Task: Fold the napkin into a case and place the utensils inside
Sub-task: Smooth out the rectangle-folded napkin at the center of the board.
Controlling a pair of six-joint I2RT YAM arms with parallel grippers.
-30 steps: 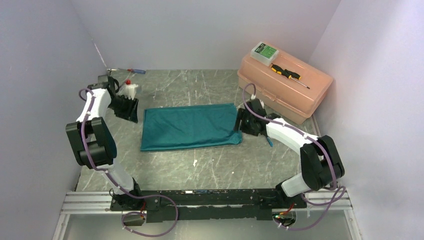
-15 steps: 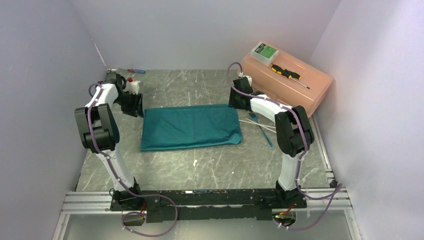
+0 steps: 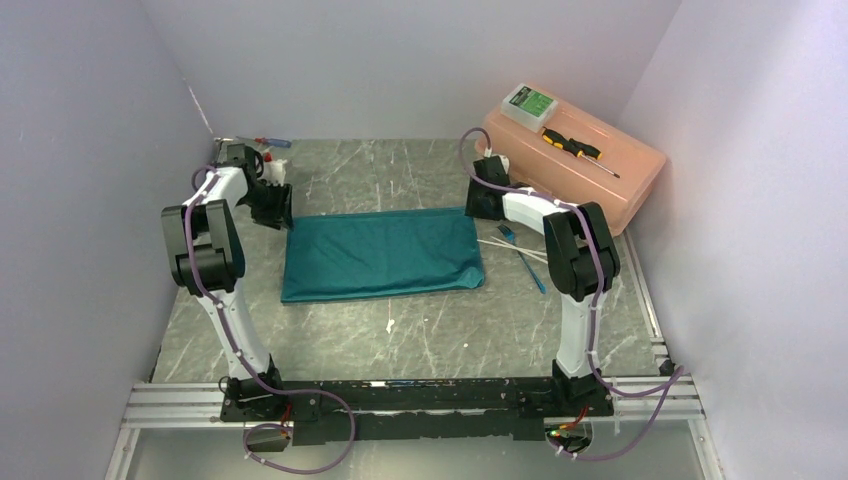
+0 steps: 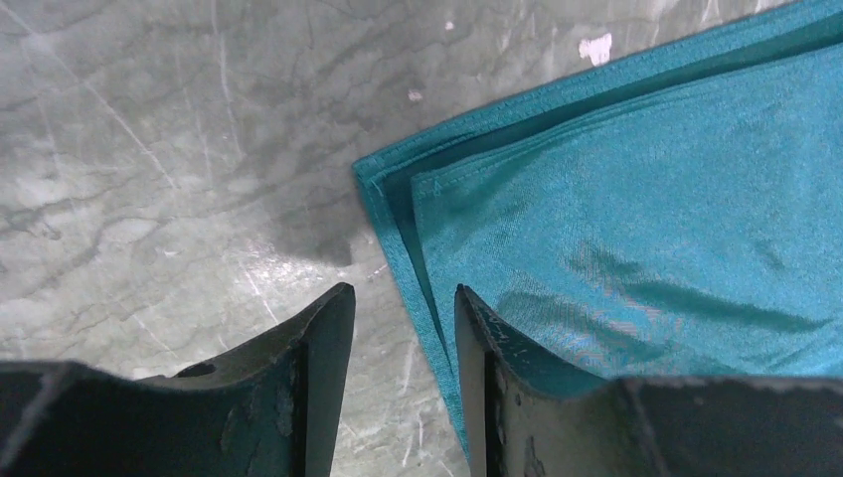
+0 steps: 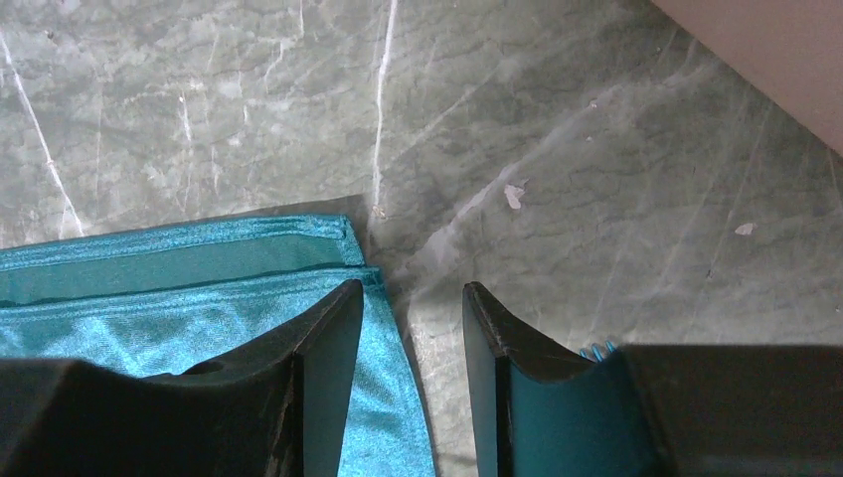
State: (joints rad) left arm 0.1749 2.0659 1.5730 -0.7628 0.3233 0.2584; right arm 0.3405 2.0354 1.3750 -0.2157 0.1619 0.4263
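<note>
Left jaws: part open, gripping nothing, poised over the far-left corner of the napkin (image 4: 636, 209), its layered hem running toward the gap. Right jaws: part open, empty, at the napkin's far-right corner, bare counter (image 5: 557, 149) showing between them. Napkin lay flat and folded, long axis left to right, one end nearest each arm. Utensils (image 3: 522, 256) lay loose just right of the napkin. Judged: next fold hinges on pinching both far corners
</note>
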